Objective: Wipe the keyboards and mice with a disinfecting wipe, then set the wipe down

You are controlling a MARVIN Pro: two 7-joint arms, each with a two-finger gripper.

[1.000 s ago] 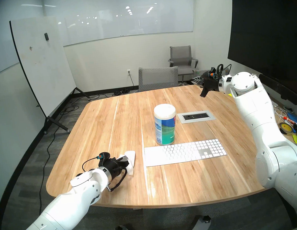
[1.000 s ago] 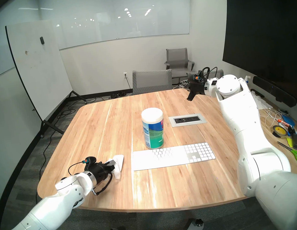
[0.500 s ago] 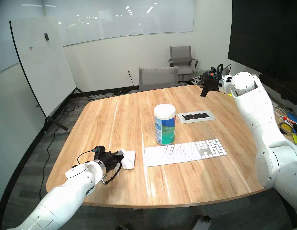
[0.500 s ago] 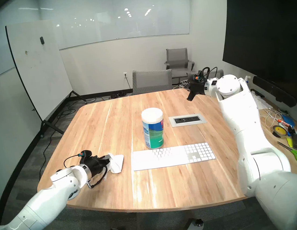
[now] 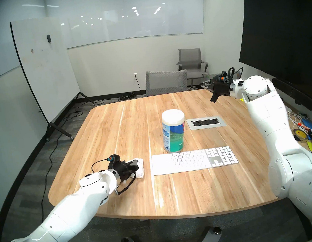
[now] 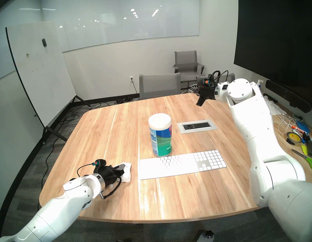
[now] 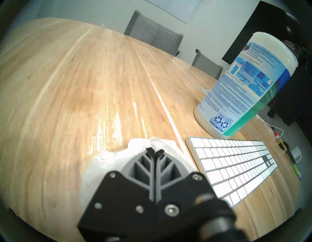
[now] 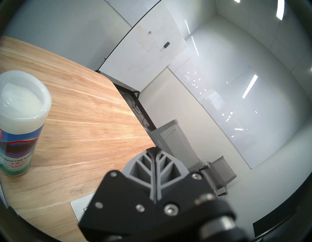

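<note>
The left gripper (image 5: 137, 164), clamped on the white wipe (image 5: 140, 169), is rubbing the mouse; next it should slide onto the keyboard (image 5: 194, 160)

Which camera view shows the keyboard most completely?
The head left view: the whole keyboard lies unobstructed. The head right view shows it nearly the same. The gripper in the left wrist view hides a bit of its near end. The right wrist view misses it.

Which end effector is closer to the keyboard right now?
Left. The left end effector, shut on the wipe, sits low just off the keyboard's left end. The right end effector is shut, raised over the table's far right side.
</note>
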